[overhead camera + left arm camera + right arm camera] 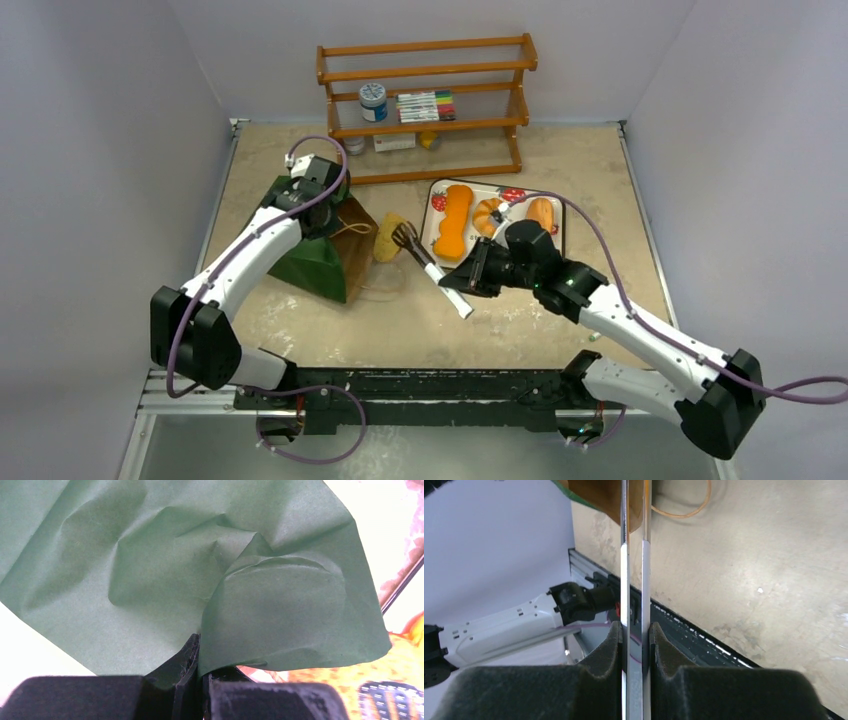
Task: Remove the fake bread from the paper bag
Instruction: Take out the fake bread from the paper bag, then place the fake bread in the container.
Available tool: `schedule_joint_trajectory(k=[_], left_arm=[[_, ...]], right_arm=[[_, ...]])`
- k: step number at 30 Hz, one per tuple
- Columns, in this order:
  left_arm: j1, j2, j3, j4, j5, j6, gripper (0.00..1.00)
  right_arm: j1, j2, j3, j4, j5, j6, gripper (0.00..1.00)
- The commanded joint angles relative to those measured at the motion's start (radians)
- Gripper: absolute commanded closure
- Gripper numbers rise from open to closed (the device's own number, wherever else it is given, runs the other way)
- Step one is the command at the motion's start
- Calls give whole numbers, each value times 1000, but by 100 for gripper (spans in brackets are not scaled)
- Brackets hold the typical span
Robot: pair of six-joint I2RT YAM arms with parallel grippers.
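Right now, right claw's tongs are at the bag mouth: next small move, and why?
Probably draw the tongs back toward the tray, away from the paper bag. Their black tips sit at a tan bread piece just outside the bag's mouth, the right claw is clamped on the tongs, and the left claw grips the bag.

Paper bag (150,565) — matt, creased green paper, tongs (647,580) — polished metal, rack (430,46) varnished wood

Robotics lab test cell: pale panels (95,150) enclose a scuffed tan table (500,325); opposite the wooden rack (430,69) of markers (424,106), two white robot arms (250,255) stand bolted to a black rail (450,385).
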Motion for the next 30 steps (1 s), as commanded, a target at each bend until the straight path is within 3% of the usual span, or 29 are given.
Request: schedule_joint_trajectory(k=[1, 17, 30], left_arm=[[18, 4, 24, 38, -48, -51, 100], [27, 3, 23, 85, 12, -9, 100], [41, -2, 11, 96, 53, 27, 100]], right_arm=[[-4, -67, 102, -100, 154, 7, 100], [-5, -73, 332, -400, 616, -9, 100], [-5, 45, 432, -599, 901, -72, 100]])
